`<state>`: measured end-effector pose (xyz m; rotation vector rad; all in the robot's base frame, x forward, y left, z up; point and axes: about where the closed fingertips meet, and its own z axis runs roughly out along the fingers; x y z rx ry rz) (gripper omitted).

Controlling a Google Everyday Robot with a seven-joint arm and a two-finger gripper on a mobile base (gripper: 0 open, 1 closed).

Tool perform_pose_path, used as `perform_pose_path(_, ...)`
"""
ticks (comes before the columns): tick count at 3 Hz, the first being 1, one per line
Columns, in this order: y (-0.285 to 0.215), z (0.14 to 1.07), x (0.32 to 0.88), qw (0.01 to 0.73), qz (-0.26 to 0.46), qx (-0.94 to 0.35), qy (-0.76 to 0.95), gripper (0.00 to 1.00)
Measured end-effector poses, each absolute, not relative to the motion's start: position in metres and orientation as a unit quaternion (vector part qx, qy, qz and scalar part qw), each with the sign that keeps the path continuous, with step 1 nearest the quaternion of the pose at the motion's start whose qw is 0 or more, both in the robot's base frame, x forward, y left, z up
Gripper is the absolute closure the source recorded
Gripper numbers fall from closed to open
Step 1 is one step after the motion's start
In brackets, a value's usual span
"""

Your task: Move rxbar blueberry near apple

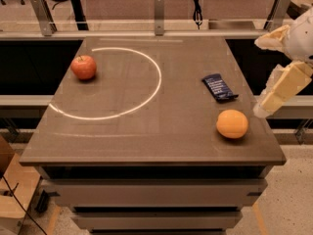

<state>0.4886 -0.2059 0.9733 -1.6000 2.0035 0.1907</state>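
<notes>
— Tabletop (146, 131) check: rxbar blueberry (219, 87) lies flat at right, near the orange (232, 124); apple (84, 67) far left, well apart.
— Gripper (281, 84) hangs off the right edge, wide open. Come from above, pinch across the bar's narrow width w/o nudging the orange

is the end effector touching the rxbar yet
Apart. The camera view shows bare table between the rxbar and the end effector, which hangs beyond the table's right edge.
</notes>
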Motion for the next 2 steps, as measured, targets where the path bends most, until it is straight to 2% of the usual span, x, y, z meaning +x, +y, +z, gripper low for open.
perform_pose_path(1,-0.1946,0.9714,0.5267,0.337,0.107,-0.573,0.740,0.00)
perform_pose_path(2,-0.1927,0.9710,0.5285,0.339,0.107,-0.572,0.739,0.00)
